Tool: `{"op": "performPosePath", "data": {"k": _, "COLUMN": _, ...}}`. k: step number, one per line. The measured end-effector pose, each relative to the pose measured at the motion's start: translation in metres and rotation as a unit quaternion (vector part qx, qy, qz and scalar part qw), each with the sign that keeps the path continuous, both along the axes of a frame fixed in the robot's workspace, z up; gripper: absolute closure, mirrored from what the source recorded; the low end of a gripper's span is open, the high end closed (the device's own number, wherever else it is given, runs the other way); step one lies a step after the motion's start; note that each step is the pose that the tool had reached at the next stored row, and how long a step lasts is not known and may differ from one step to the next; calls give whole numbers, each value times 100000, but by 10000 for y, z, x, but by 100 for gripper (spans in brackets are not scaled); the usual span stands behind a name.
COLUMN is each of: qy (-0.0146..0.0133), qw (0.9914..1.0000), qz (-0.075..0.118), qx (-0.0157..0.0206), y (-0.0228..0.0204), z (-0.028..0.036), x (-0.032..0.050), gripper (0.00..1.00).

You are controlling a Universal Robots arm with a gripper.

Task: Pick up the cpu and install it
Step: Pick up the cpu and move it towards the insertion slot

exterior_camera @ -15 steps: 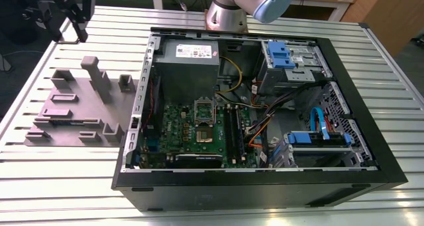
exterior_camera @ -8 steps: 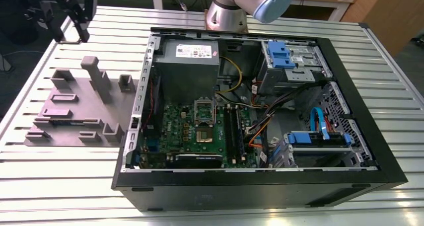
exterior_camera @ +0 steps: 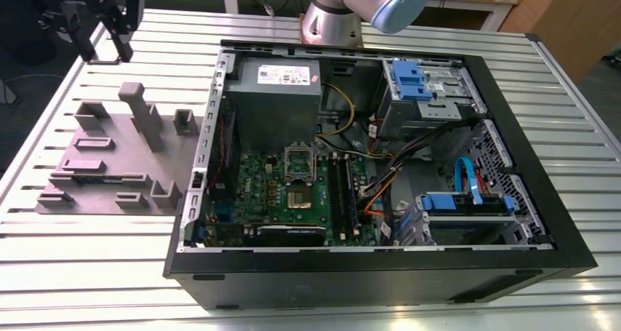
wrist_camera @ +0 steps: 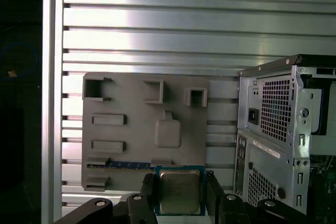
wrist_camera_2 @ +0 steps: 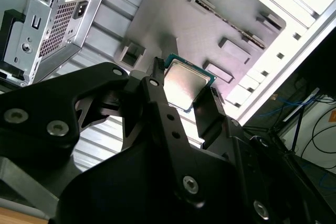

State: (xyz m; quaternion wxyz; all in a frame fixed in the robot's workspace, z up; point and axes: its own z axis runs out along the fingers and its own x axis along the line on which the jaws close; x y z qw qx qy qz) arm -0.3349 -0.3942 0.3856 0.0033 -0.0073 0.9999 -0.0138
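The cpu (wrist_camera: 179, 191) is a small square chip with a silvery top and a thin blue-green rim. My gripper (wrist_camera: 180, 199) is shut on the cpu, one black finger on each side. In the second wrist view the cpu (wrist_camera_2: 185, 83) sits tilted between the gripper (wrist_camera_2: 184, 95) fingers, held in the air above the grey parts holder (wrist_camera_2: 210, 19). In the exterior view the gripper (exterior_camera: 107, 49) hangs above the table's far corner on the exterior view's left, beyond the grey parts holder (exterior_camera: 116, 156).
An open black computer case (exterior_camera: 388, 273) lies on the slatted metal table (exterior_camera: 87, 244), with its green motherboard (exterior_camera: 254, 193), grey power supply (exterior_camera: 276, 91) and blue drive brackets. The case's rear panel (wrist_camera: 273, 129) stands close beside the holder. A long memory stick (wrist_camera: 131, 165) lies on the holder.
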Motion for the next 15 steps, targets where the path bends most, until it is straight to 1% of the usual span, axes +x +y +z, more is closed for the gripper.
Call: {"op": "performPosePath", "data": {"k": 15, "qy": 1, "qw": 100000, "qz": 0, "qx": 2, "y": 0, "z": 0, "x": 46, "gripper": 53}}
